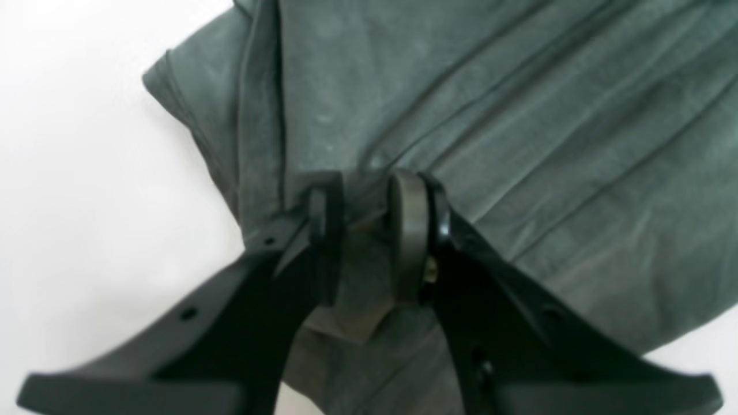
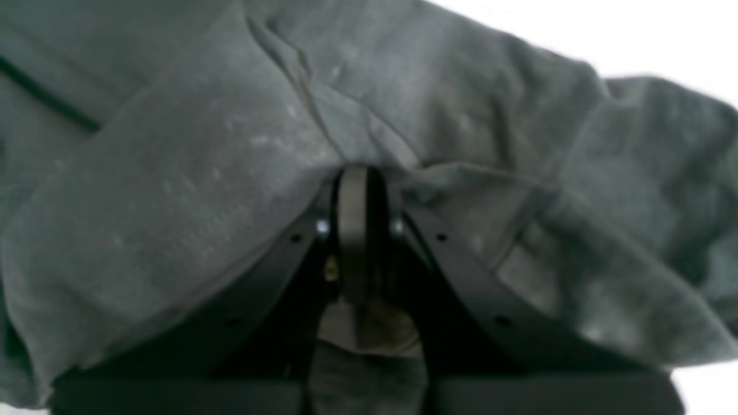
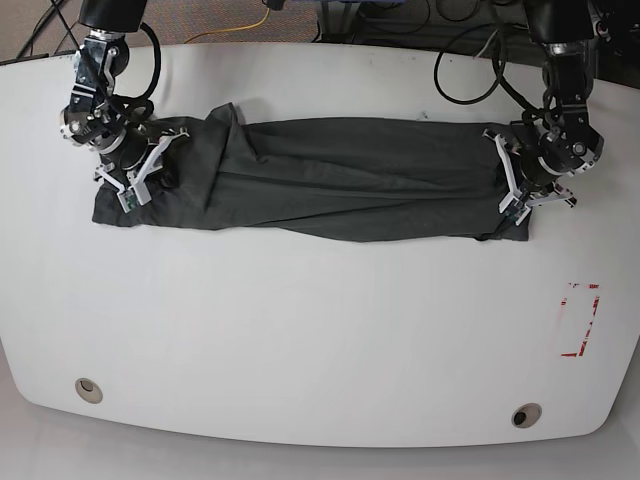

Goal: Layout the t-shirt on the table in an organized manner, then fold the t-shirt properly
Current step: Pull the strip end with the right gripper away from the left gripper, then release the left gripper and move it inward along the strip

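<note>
The t-shirt point(image 3: 330, 180) lay stretched in a long band across the far part of the table point(image 3: 320, 340). The left gripper point(image 1: 366, 222) and the right gripper point(image 2: 354, 230) each pinched an opposite end, jaws nearly closed on cloth, apparently to pull it taut for laying out.

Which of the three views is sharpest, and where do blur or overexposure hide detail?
Base view: sharpest, evenly lit, the dark charcoal-grey cotton t-shirt casts soft shadows. Left wrist view: soft focus, the white smooth table is blown out and featureless. Right wrist view: blurriest, fabric grainy, black fingers smeared.
</note>
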Controlling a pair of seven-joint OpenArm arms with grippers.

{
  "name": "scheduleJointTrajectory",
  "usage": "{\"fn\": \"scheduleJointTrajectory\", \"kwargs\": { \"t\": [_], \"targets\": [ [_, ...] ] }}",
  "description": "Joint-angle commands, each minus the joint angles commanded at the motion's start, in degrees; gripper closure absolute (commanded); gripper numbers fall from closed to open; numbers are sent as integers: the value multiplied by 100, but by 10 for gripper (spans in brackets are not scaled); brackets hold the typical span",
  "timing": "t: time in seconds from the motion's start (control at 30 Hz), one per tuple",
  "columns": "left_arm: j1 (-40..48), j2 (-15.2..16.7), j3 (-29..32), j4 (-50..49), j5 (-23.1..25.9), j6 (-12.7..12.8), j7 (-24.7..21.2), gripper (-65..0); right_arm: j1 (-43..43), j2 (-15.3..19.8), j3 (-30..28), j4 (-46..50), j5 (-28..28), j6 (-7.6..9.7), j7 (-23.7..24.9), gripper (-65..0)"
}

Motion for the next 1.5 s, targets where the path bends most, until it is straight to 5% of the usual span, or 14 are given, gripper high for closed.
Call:
{"fn": "scheduleJointTrajectory", "kwargs": {
  "t": [0.2,0.4,0.47,0.7,0.97,1.5],
  "targets": [
    [0,0,-193,730,0,0,123,-168,53,0,35,18,-18,0,-18,-40],
    [-211,26,-765,1257,-176,0,791,-465,202,9,35,18,-26,0,-26,-40],
    [-246,35,-1011,1336,-545,0,932,-507,202,9,35,18,-26,0,-26,-40],
    [-290,18,-1758,1064,-1881,0,1389,-501,229,9,0,0,-26,0,-26,-40],
    [-448,26,-2198,70,-2848,0,1697,-503,237,-26,-9,0,-26,0,-26,-40],
    [-589,220,-2013,-1204,-3068,0,1670,-500,237,-26,-9,0,9,0,-26,-40]
  ]
}}
